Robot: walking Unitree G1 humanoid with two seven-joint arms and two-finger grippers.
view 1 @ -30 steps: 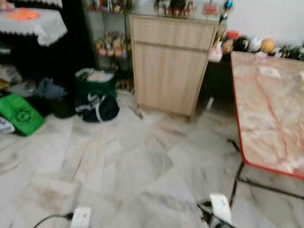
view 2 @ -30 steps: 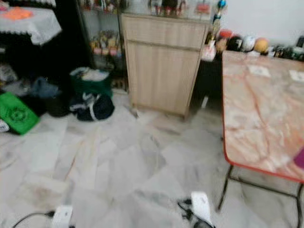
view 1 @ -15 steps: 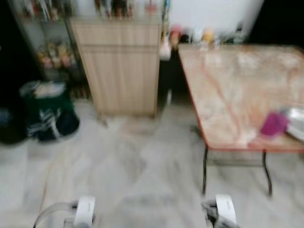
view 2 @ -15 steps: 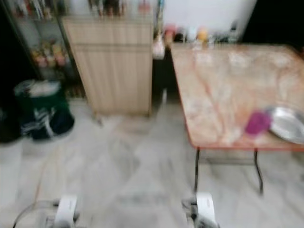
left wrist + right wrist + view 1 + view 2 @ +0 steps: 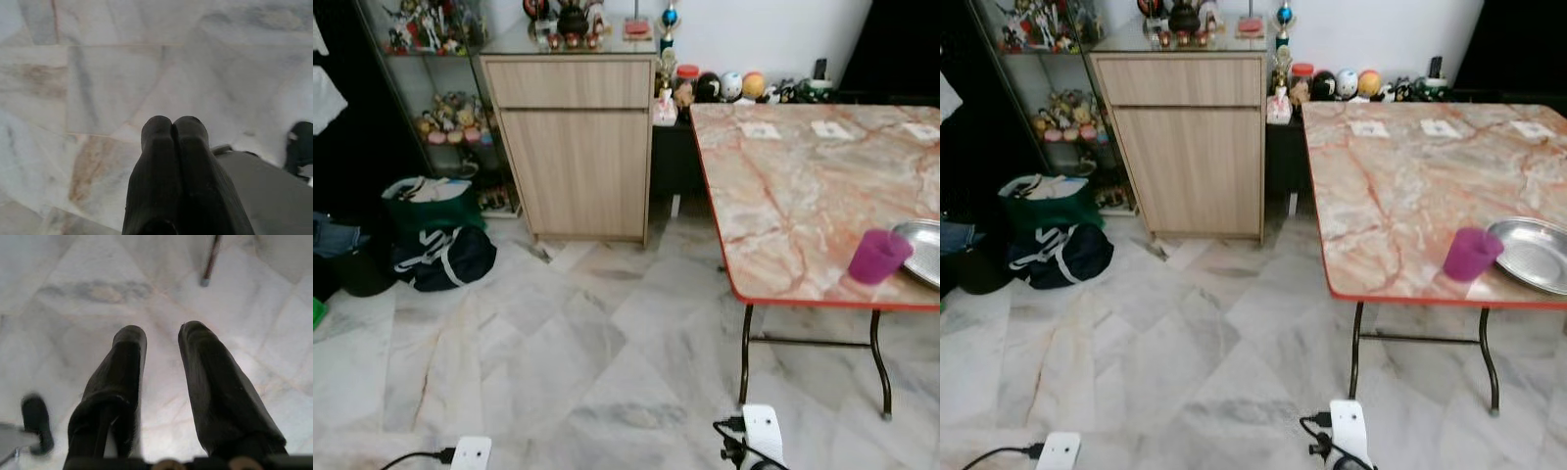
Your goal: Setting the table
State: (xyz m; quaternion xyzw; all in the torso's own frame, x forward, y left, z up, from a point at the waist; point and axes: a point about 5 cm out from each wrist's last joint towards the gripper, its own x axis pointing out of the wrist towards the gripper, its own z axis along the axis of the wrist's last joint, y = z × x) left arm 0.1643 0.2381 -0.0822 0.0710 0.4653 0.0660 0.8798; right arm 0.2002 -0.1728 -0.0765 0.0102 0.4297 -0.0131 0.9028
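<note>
A marble-patterned table [image 5: 803, 196] with a red edge stands ahead on my right. Near its front edge sits a purple cup [image 5: 878, 257], and beside it a silver metal plate [image 5: 1534, 253] at the picture's right edge. Both arms hang low over the marble floor. My left gripper [image 5: 172, 123] points at the floor with its two black fingers pressed together, nothing between them. My right gripper [image 5: 162, 334] also points at the floor, fingers apart and empty, a table leg foot [image 5: 206, 281] beyond it.
A wooden cabinet [image 5: 576, 147] stands against the far wall left of the table, with a glass shelf of figurines [image 5: 431, 117] beside it. A green bag [image 5: 431, 206] and a dark duffel bag [image 5: 445, 259] lie on the floor at left. Small ornaments [image 5: 734, 86] line the wall behind the table.
The camera has swung to the right and steadied; the purple cup and plate have come into view and the picture is now sharp. Both arms still hang low.
</note>
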